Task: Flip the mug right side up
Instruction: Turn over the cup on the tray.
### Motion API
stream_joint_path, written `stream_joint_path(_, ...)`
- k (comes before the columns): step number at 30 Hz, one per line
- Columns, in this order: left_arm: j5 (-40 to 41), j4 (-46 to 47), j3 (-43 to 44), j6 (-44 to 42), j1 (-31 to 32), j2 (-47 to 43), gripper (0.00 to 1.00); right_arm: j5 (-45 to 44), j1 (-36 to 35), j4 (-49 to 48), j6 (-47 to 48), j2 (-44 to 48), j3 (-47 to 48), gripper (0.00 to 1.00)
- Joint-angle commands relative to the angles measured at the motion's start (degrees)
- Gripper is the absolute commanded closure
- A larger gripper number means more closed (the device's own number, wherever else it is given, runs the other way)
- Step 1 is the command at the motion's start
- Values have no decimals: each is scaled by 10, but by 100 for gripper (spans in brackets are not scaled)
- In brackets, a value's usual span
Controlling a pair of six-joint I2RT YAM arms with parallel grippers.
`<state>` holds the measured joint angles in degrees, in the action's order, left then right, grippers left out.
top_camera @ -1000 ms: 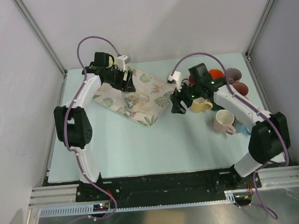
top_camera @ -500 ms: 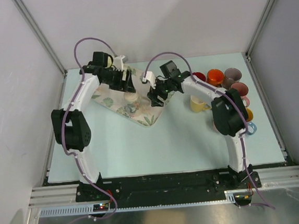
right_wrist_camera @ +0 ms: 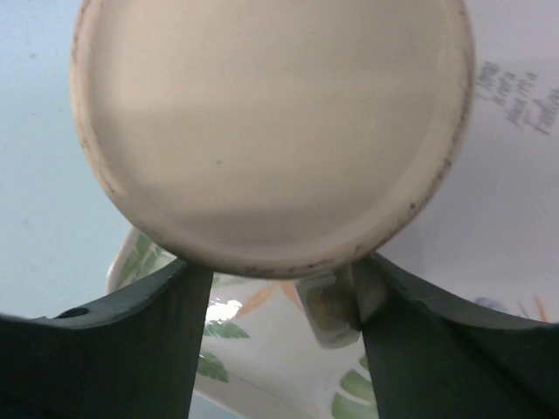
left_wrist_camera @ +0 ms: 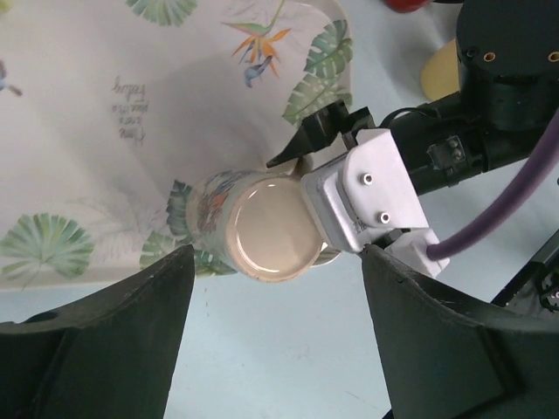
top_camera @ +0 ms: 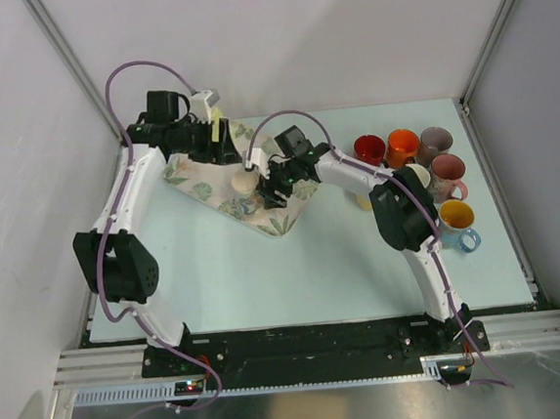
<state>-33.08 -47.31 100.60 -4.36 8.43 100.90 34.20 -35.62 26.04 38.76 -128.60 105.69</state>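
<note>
"Where is the mug?"

"The cream pottery mug with leaf pictures on its side stands upside down on the white tray printed with green leaves. Its flat bottom faces up. It is close to one edge of the tray."

"What about the right gripper?"

"The right gripper is just beside the mug. Its two dark fingers are spread wide. In its own camera the mug's handle shows in the gap between them. (I cannot tell if a finger touches the mug.)"

"And the left one?"

"The left gripper hangs over the tray, on the far side of the mug. Its dark fingers are spread wide too, and they hold nothing. In its camera the mug's bottom sits between them, lower down."

"What else is there?"

"The tray lies on a pale blue table. On the right side stand more mugs with their open ends up. One is a red mug, next to it an orange mug, then a purple mug. They are well apart from the tray."
</note>
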Motion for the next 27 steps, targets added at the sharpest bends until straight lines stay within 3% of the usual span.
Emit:
stream_joint_path(1,33,5,-11,-8,-28,-71,19,17,-7,-12,-19,-14,17,36)
stream_joint_path(6,76,4,-42,-94,-37,-123,20,25,-7,6,-19,-10,7,66)
stream_joint_path(13,84,31,-132,-207,-35,-193,21,55,-1,4,-101,8,9,97)
stream_joint_path(20,112,148,-300,-329,1,-305,20,192,33,-42,-305,22,10,100)
stream_joint_path(27,141,333,-487,-430,55,-405,19,338,62,-228,-553,27,-83,100)
